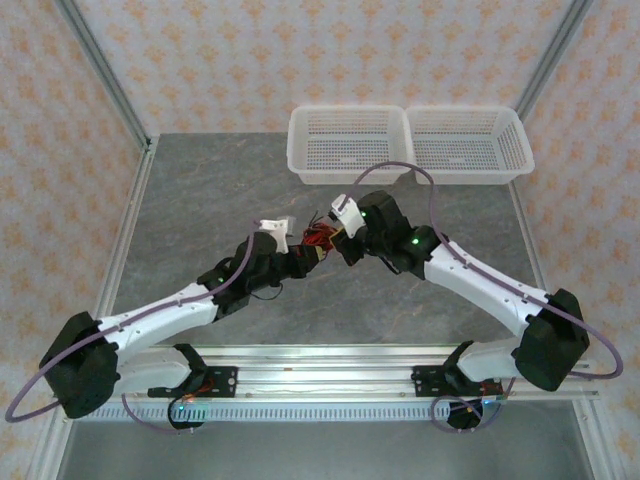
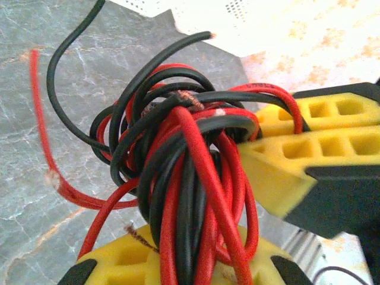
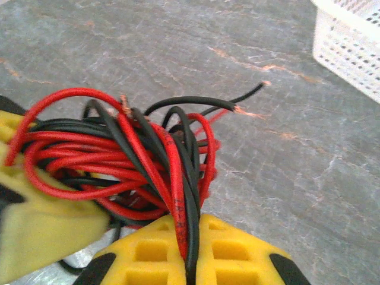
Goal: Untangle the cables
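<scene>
Red and black cables [image 2: 184, 172] hanging as tangled knot over middle of grey marble table [image 1: 200, 200]; left gripper [image 2: 189, 270] clamping strands, right gripper [image 3: 190, 252] pinching opposite side.

robot lab cell, alu frame [image 1: 104, 70], wallpapered walls [image 1: 300, 50]

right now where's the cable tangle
Top external view: the cables are bunched mid-table, pinched between the left end effector and right end effector, short of the white baskets.
</scene>
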Controlling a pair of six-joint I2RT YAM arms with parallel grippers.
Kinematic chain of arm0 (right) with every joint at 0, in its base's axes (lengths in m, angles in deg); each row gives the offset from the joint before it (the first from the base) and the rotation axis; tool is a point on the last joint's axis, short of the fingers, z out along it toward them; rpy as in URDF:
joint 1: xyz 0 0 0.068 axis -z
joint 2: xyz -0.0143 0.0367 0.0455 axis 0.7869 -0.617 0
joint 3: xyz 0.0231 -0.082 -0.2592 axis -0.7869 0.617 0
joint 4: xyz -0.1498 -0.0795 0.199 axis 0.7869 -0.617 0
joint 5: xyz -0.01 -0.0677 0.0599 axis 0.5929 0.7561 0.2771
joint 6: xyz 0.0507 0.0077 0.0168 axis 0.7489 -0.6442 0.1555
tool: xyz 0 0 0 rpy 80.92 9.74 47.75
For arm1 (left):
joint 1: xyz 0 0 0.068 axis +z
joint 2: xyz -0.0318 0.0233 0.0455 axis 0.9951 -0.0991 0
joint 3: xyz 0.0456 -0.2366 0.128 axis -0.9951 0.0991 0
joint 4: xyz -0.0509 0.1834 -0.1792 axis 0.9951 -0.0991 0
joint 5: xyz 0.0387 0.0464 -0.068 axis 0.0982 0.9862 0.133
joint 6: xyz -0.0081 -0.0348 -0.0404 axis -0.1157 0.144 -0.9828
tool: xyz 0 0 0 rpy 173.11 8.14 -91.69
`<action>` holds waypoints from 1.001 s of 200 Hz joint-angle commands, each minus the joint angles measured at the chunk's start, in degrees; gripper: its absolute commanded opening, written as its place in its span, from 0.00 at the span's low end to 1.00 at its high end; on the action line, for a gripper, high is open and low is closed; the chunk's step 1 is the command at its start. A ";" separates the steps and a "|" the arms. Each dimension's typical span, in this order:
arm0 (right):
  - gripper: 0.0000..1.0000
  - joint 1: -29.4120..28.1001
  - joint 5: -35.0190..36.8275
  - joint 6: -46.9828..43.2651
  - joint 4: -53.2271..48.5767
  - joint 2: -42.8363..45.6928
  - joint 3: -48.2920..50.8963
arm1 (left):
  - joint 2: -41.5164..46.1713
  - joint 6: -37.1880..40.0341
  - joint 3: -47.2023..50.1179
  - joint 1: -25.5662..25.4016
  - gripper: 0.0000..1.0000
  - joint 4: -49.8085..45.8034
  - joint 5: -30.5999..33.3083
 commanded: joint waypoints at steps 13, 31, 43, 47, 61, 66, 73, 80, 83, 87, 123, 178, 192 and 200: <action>0.00 0.87 12.93 1.13 5.88 2.96 1.35 | 4.93 -4.24 2.35 2.01 0.00 3.77 -5.93; 0.00 0.87 10.33 3.75 8.61 4.76 2.79 | 5.70 -5.57 3.49 2.32 0.00 5.82 -7.30; 0.01 0.87 8.69 6.77 10.25 5.38 3.65 | 5.80 -6.85 4.42 2.49 0.00 8.25 -8.27; 0.01 0.87 8.31 8.03 10.78 5.47 3.97 | 5.80 -7.26 4.77 2.55 0.00 9.21 -8.61; 0.05 0.87 7.65 13.48 12.17 5.48 4.99 | 5.80 -9.06 6.00 2.59 0.00 13.29 -9.64; 0.07 0.87 7.52 15.81 12.59 5.44 5.35 | 5.88 -9.68 6.46 2.59 0.00 14.81 -9.91; 0.11 0.87 7.26 19.39 13.28 5.55 5.93 | 5.96 -10.68 6.99 2.58 0.00 16.64 -10.03; 0.16 0.87 6.63 23.20 14.03 5.84 6.81 | 6.10 -11.37 7.38 2.65 0.00 18.15 -9.96; 0.18 0.87 6.30 24.79 14.38 6.06 7.22 | 6.14 -11.63 7.52 2.59 0.00 18.64 -9.90; 0.21 0.91 5.64 27.06 15.20 6.37 7.89 | 6.22 -11.91 7.64 2.65 0.00 19.07 -9.86; 0.38 0.91 -1.49 43.47 26.34 11.18 16.05 | 7.26 -13.75 8.15 2.63 0.00 21.64 -7.76; 0.40 0.87 -7.85 49.23 40.96 13.83 23.69 | 7.57 -18.42 10.42 2.59 0.00 28.55 -7.22; 0.40 0.87 -9.64 49.25 43.75 13.55 24.63 | 7.56 -19.24 10.97 2.58 0.00 29.75 -7.27; 0.40 0.82 -10.64 49.21 45.36 13.31 25.13 | 7.55 -19.80 11.24 2.58 0.00 30.55 -7.22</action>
